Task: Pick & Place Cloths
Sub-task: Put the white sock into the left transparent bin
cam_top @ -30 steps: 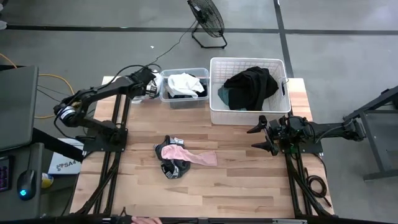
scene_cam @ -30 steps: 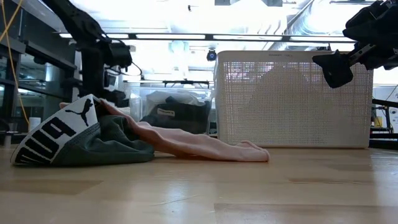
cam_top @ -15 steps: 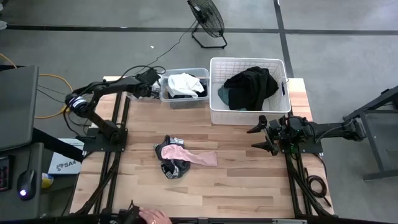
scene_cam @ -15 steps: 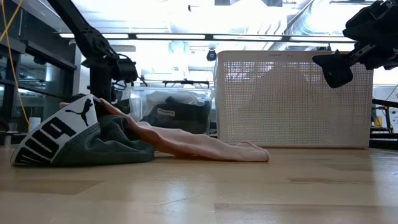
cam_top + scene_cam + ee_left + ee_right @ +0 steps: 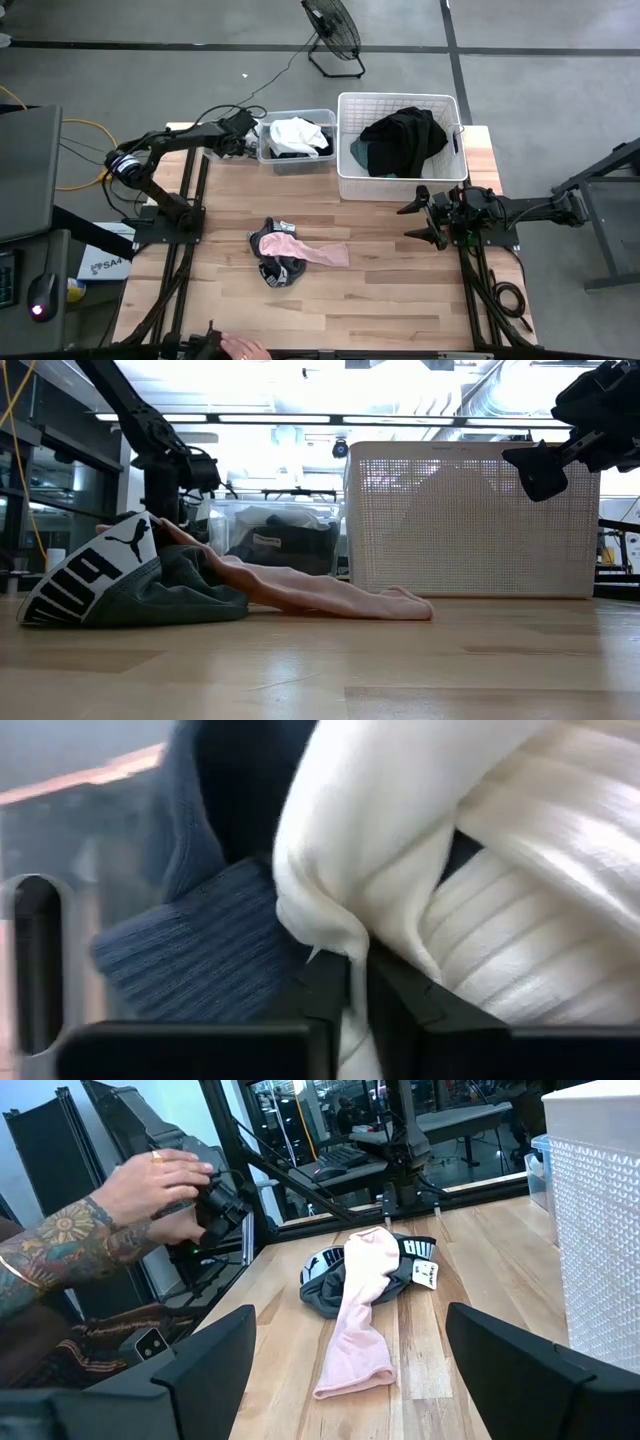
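From above, the wooden table point(image 5: 400, 300) holds a pink cloth point(image 5: 305, 250) draped over a dark garment point(image 5: 278, 270) near the centre. At about twelve o'clock from it stand a clear bin point(image 5: 270, 158) with a white cloth point(image 5: 298, 135) and a white basket point(image 5: 345, 170) of black cloths point(image 5: 405, 135). The left gripper point(image 5: 247, 143) reaches the bin's edge; the right gripper point(image 5: 418, 218) waits at three o'clock, fingers spread and empty.

From table height, the pink cloth point(image 5: 330, 595) lies limp and flat, the dark garment point(image 5: 180, 590) showing a lettered waistband point(image 5: 95, 575).

The left wrist view shows white ribbed fabric point(image 5: 480, 870) and navy knit point(image 5: 200, 950); the fingers seem nearly pressed together on a white fold, though it is too close to be sure.

The right wrist view shows a person's hand point(image 5: 155, 1190) beyond the table.

All look light, soft and floppy; a bunched fold or the waistband probably gives the surest pinch.
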You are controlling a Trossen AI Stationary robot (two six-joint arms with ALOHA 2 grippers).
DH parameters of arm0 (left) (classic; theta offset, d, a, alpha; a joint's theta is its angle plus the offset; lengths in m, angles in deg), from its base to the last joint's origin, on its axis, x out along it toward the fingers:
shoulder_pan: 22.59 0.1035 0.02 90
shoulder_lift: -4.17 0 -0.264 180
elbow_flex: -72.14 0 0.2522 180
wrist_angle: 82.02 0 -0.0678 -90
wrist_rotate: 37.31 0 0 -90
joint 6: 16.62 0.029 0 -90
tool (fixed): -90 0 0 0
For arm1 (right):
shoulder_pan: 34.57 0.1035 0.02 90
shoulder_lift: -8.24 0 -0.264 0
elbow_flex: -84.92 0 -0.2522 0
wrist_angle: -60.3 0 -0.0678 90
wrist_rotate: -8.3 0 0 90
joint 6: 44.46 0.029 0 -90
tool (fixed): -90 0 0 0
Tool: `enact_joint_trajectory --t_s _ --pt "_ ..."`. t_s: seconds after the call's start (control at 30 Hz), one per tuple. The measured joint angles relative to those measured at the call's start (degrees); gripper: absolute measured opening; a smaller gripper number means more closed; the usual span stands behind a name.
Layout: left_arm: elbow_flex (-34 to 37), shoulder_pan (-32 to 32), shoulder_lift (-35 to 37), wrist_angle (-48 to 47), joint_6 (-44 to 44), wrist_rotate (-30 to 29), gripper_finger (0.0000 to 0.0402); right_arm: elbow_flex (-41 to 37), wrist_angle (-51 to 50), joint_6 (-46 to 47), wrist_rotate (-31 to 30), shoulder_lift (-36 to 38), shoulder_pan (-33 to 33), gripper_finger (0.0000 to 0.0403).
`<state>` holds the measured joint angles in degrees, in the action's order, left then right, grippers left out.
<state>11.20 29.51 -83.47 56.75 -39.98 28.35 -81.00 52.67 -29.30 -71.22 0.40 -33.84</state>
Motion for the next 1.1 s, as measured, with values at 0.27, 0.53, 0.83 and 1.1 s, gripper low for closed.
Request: enact_joint_trajectory --t_s 0.27,0.53,0.83,1.1 --pt "0.20 0.08 7.34 -5.26 0.16 -0.82 0.0103 0.02 0.02 0.00 0.00 0.00 0.02 0.0318" --pt "0.15 0.07 13.22 -1.56 0.81 -0.59 0.0111 0.00 0.00 0.00 0.00 0.00 0.02 0.0318" --pt "0.04 0.12 12.79 13.33 4.05 3.94 0.0112 0.01 0.02 0.00 -0.02 0.01 0.02 0.0318" --pt "0.04 3.54 12.42 17.34 1.07 6.86 0.0116 0.02 0.00 0.00 0.00 0.01 0.00 0.0318"
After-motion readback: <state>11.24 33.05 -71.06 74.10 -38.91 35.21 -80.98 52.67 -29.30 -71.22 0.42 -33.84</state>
